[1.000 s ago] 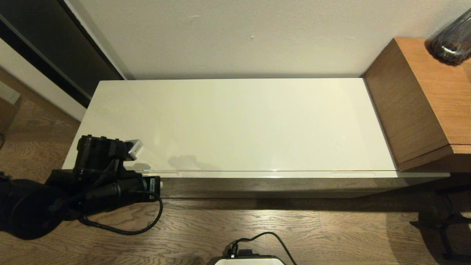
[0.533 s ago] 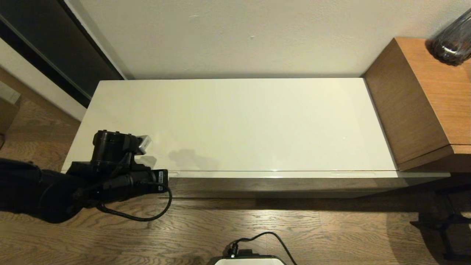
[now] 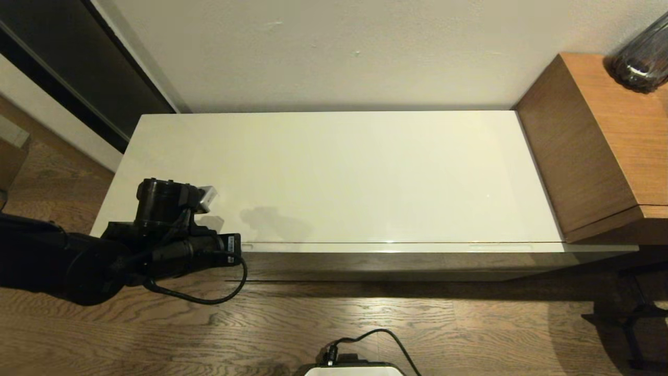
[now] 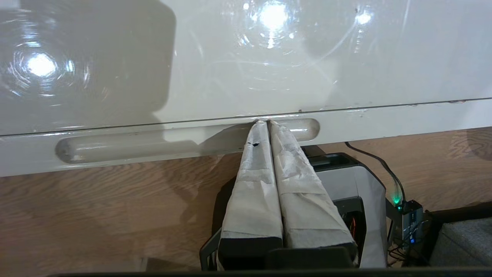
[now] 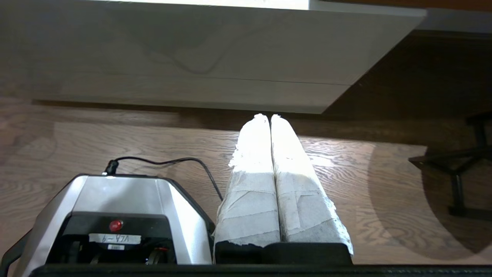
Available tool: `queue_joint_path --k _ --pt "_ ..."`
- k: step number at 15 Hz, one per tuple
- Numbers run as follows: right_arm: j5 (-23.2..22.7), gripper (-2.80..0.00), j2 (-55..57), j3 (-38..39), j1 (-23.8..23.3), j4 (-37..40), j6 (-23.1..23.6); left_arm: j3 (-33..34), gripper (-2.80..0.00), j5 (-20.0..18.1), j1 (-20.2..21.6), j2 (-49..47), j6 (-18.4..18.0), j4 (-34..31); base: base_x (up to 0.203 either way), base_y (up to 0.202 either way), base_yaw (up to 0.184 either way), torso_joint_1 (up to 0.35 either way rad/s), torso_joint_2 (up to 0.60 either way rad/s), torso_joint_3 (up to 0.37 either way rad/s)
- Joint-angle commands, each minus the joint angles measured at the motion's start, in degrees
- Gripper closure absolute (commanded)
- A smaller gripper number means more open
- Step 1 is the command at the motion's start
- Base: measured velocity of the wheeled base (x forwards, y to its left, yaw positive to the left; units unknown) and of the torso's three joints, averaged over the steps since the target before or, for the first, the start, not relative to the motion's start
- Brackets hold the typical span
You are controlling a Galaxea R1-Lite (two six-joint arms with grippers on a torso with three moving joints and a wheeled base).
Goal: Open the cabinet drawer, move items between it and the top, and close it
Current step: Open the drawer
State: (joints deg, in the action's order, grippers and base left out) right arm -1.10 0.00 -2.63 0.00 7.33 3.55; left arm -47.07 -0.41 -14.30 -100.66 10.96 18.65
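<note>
My left gripper (image 4: 263, 122), its taped fingers pressed together and holding nothing, has its tips at the right end of the slim rectangular notch (image 4: 184, 140) in the cream front of the wide glossy cabinet drawer (image 3: 396, 247), which sits fully shut. I should hook squarely into the notch and pull straight back, level. Beyond lies the glossy cream-white top (image 3: 334, 172). My right gripper (image 5: 270, 115), also closed and empty, hangs low over the wood floor.

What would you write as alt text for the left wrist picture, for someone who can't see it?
The left gripper, its two taped fingers pressed together, touches its tips to a slim notch in the closed cabinet drawer, just below the glossy cream top. Wood floor lies beneath.
</note>
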Motion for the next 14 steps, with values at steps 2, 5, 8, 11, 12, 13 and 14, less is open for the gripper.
queue_joint_path --k 2,5,8,11,12,13,14 --pt "-0.05 0.00 0.09 0.00 0.00 0.06 0.06 0.54 0.00 0.37 0.06 -1.85 -0.13 -0.09 0.000 0.000 0.000 0.000 0.00 0.000" --pt "-0.05 0.00 0.09 0.00 0.00 0.06 0.06 4.92 0.00 0.32 -0.02 -4.28 -2.09 0.14 0.000 0.000 0.000 0.000 0.00 0.000" --pt "-0.05 0.00 0.09 0.00 0.00 0.06 0.06 8.53 0.00 -0.01 0.06 -8.37 -3.72 -0.05 0.000 0.000 0.000 0.000 0.00 0.000" --pt "-0.05 0.00 0.09 0.00 0.00 0.06 0.06 14.06 0.00 -2.25 0.06 -5.57 -5.44 -0.59 0.000 0.000 0.000 0.000 0.00 0.000" --pt "-0.05 0.00 0.09 0.00 0.00 0.06 0.06 15.95 0.00 -3.80 0.04 -2.29 -5.69 -0.77 0.000 0.000 0.000 0.000 0.00 0.000" --pt "-0.05 0.00 0.09 0.00 0.00 0.06 0.06 17.61 0.00 -5.04 0.04 1.37 -5.76 -1.32 0.000 0.000 0.000 0.000 0.00 0.000" --pt "-0.05 0.00 0.09 0.00 0.00 0.06 0.06 18.92 0.00 -6.00 0.02 4.77 -5.74 -2.30 0.000 0.000 0.000 0.000 0.00 0.000"
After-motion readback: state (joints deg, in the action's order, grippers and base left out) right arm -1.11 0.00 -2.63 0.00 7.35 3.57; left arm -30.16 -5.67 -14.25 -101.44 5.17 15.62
